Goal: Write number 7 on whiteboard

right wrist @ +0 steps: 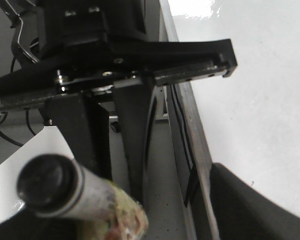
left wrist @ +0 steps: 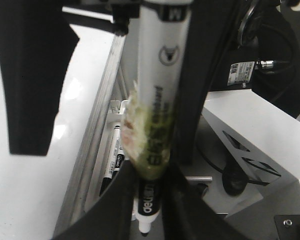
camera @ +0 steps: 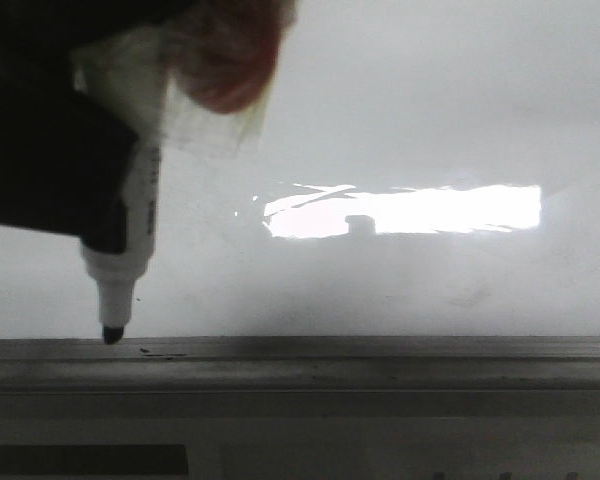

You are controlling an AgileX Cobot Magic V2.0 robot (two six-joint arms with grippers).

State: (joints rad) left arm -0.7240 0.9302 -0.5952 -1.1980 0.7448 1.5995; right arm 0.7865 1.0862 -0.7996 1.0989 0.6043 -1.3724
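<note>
The whiteboard fills the front view; no stroke of the number 7 shows on it. My left gripper is shut on a white marker with a taped wad round its barrel. The marker's black tip is at the board's near edge, by the grey rail. In the left wrist view my fingers clamp the marker near its tip. My right gripper is open. One of its fingers stands apart from the marker's butt end.
A bright rectangular light reflection lies mid-board. A spare marker lies in the tray along the rail. Tiny black specks sit by the rail. A white robot base and cables stand off the board.
</note>
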